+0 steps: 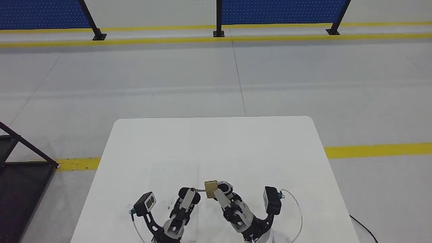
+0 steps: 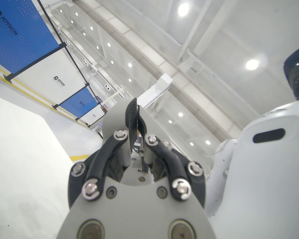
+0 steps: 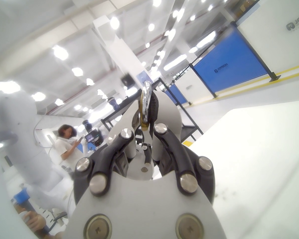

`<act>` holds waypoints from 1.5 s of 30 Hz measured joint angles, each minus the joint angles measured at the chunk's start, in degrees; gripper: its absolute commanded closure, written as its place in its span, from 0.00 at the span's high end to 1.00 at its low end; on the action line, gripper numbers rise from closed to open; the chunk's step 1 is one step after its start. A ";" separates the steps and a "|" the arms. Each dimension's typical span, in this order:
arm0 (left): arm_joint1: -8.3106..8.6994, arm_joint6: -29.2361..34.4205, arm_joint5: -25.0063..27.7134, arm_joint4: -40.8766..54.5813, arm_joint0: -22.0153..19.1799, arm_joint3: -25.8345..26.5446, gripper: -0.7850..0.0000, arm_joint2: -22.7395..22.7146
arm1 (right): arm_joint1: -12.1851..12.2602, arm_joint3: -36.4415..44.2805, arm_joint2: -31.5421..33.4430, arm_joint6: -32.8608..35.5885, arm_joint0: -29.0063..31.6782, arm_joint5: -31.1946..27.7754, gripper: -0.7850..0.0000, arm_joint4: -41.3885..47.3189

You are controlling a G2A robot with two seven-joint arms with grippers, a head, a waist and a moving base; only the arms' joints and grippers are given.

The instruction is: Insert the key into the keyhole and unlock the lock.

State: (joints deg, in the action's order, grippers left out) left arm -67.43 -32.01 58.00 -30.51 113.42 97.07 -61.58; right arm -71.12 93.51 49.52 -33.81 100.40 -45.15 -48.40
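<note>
Near the front edge of the white table point(image 1: 216, 145), both grippers are raised and meet at a small brass lock point(image 1: 210, 188). My right gripper point(image 1: 221, 190) is shut on the lock. In the right wrist view the lock point(image 3: 145, 106) shows edge-on, brass and chrome, pinched in the right gripper point(image 3: 149, 100). My left gripper point(image 1: 194, 193) sits just left of the lock, and a thin key point(image 1: 201, 190) runs from it toward the lock's side. In the left wrist view the left gripper point(image 2: 135, 111) points upward with its pads pressed together; the key is hidden between them.
A dark metal rack point(image 1: 17, 169) stands on the floor off the table's left side. Blue and white barrier panels point(image 1: 283, 0) line the far side of the floor behind yellow lines. A thin cable point(image 1: 297, 209) loops beside the right arm. The table's far half is bare.
</note>
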 measured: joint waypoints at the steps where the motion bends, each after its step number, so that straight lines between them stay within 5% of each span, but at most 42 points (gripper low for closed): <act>1: -0.02 -0.06 0.00 -0.07 -0.03 -0.02 0.00 0.04 | -0.01 0.02 -0.01 0.08 0.00 0.05 0.00 0.00; 29: -0.36 -0.29 0.00 -1.64 -0.80 -1.12 0.00 0.86 | -0.20 -0.07 -0.34 1.45 -0.04 0.13 0.00 -0.46; 34: -0.35 -0.56 0.00 -3.37 -0.25 -0.69 0.98 0.18 | -0.14 0.10 -0.15 1.38 0.18 -0.04 0.00 -0.78; 45: 0.92 1.91 0.00 -1.85 1.65 1.68 1.00 -3.51 | 0.06 0.33 0.77 1.41 0.45 -0.61 0.00 -0.16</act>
State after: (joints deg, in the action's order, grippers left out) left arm -66.50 -30.11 58.00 -32.36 115.07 98.75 -65.09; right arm -71.07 93.84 50.29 -32.40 100.85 -45.76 -48.56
